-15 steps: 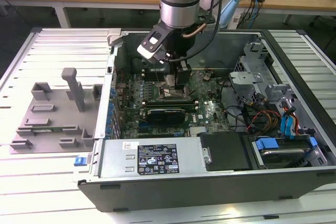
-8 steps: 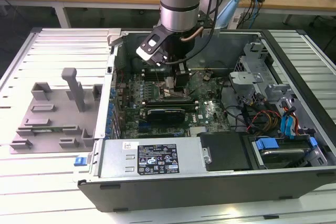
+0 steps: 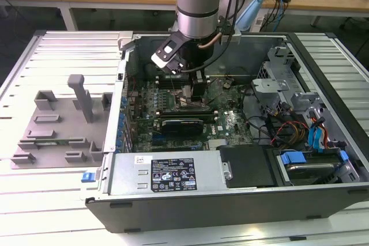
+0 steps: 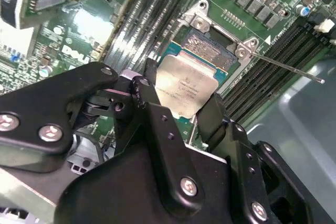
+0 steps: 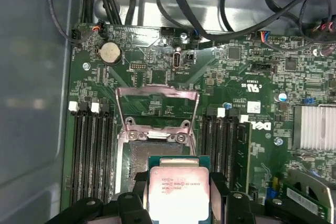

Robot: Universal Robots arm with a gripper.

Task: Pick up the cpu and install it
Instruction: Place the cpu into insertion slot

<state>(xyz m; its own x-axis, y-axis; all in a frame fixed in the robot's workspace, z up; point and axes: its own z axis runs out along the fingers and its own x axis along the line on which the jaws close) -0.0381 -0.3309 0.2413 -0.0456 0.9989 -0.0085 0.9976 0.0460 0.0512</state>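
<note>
The cpu [image 4: 186, 88] [image 5: 178, 190] is a small square chip with a silvery metal top on a green edge. My gripper [image 4: 181, 104] [image 5: 178, 195] is shut on it, one black finger [image 4: 147, 94] on each of two opposite sides. The chip hangs just over the near part of the open motherboard socket [image 4: 210, 45] [image 5: 152, 153]. The socket's metal load plate [image 5: 156, 103] is flipped up and its thin lever [image 4: 286, 67] is swung out. In the exterior view my gripper [image 3: 193, 93] reaches down into the open computer case, over the motherboard [image 3: 230, 122].
Black memory slots [image 5: 89, 150] [image 5: 223, 145] run along both sides of the socket. Cables [image 5: 199, 3] hang near the board's edge and a finned heatsink [image 5: 315, 127] sits nearby. A grey tray [image 3: 57, 125] lies at the exterior view's left, outside the case wall [image 3: 112, 125].
</note>
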